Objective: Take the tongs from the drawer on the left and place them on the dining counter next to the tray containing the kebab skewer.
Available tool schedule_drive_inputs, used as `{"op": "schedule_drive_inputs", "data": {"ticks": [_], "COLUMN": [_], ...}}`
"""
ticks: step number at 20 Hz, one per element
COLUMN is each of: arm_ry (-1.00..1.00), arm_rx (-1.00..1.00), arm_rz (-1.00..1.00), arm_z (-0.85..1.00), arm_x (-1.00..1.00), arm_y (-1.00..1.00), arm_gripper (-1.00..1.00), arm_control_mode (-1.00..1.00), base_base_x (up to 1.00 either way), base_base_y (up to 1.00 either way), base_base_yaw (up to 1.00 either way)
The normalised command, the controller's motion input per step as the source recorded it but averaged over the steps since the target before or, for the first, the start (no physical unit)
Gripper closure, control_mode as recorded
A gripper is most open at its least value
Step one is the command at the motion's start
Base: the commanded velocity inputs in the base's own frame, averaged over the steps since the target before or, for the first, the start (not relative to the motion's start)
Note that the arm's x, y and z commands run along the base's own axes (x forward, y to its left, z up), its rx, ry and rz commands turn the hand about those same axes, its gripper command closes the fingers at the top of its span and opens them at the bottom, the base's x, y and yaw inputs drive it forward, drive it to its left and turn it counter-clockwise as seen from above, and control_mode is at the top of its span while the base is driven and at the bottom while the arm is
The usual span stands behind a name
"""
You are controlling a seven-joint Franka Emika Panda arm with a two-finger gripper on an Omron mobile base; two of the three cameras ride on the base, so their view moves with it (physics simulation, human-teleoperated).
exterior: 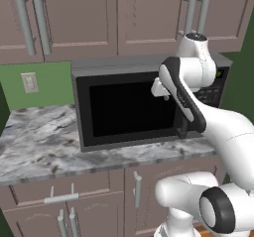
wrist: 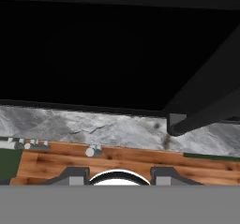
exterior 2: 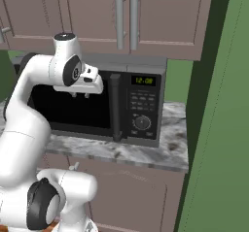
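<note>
Marble countertop (exterior: 39,142) with a black microwave (exterior: 124,107) up front; gripper (exterior 2: 80,94) parked high, fingers spread, holding nothing; drawer (exterior: 59,194) below looks shut, probably not started.

arm (exterior: 218,127): glossy white rounded links; dark joint rings; black strip along forearm

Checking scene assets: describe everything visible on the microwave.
The microwave is a dark grey box with a black glass door, shut, a vertical dark handle and a right-side panel with green clock display, buttons and a dial. It stands upright on the marble counter below the upper cabinets.
</note>
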Motion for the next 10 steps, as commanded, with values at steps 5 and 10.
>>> {"op": "schedule_drive_inputs", "data": {"ticks": [5,10], "arm_ry": [0.00,0.00], "arm_rx": [-0.07,-0.14], "arm_rz": [0.04,0.03], "arm_z": [-0.07,-0.09], "arm_x": [-0.18,-0.26], "arm_y": [0.41,0.92], "arm_gripper": [-1.00,-1.00], "arm_control_mode": [-1.00,-1.00], "base_base_x": [0.00,0.00], "base_base_y": [0.00,0.00], "base_base_yaw": [0.00,0.00]}}
